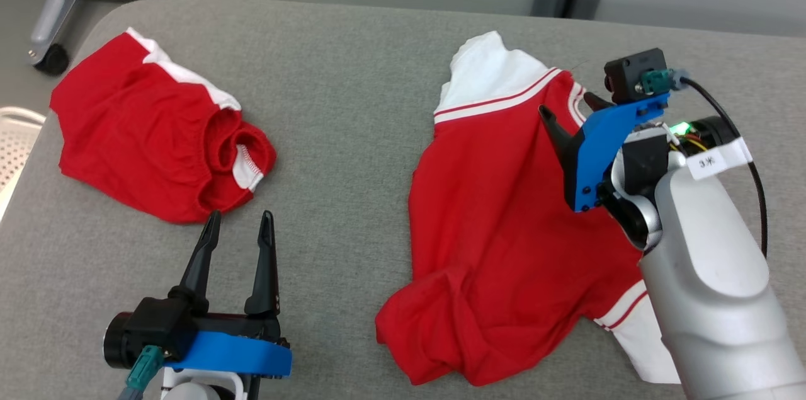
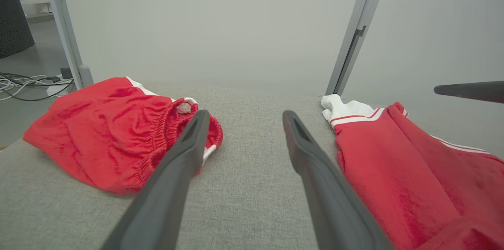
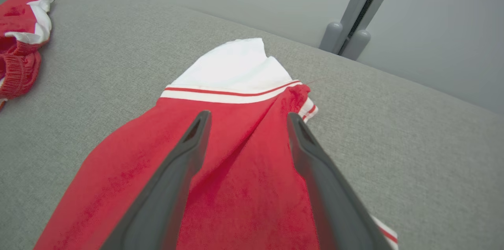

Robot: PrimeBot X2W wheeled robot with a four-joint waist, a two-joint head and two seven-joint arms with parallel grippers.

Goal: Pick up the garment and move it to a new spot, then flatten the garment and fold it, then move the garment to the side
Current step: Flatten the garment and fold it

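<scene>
Now: right gripper [image 1: 565, 104] poised open above the shirt [image 1: 491, 211], nothing lifted

Head view. Two red garments lie on a grey table [image 1: 352, 104]. The shirt, red with white sleeves, lies loosely spread and rumpled directly beneath the right gripper's fingers. Their tips point toward the striped seam of the far sleeve. The fingers are spread wide with nothing held between them; whether the tips touch the cloth cannot be told. The left gripper [image 1: 240, 217] is likewise spread wide and empty. A crumpled pair of red shorts [image 1: 138, 142] lies just beyond its fingertips and to their left, with the left tip close to the shorts' edge.

Left wrist view. The left gripper [image 2: 245, 116] frames bare table between its fingers. The shorts [image 2: 106, 136] sit outside the left finger, partly hidden behind it. The shirt [image 2: 413, 171] lies outside the right finger.

Right wrist view. The right gripper [image 3: 248, 118] looks down on the shirt [image 3: 244, 171]. A raised fold of red cloth runs between the two fingers, and the white sleeve lies just past their tips. The shorts [image 3: 19, 45] are well off to the left.

Judging by this, the first step is in hand: picking up the garment, most likely the shirt. It is neither flat nor folded. The next move seems to call for lowering the right fingers onto that raised fold and closing firmly on it. A lift would then need to clear the cloth off the table before it is carried to a new spot.
</scene>
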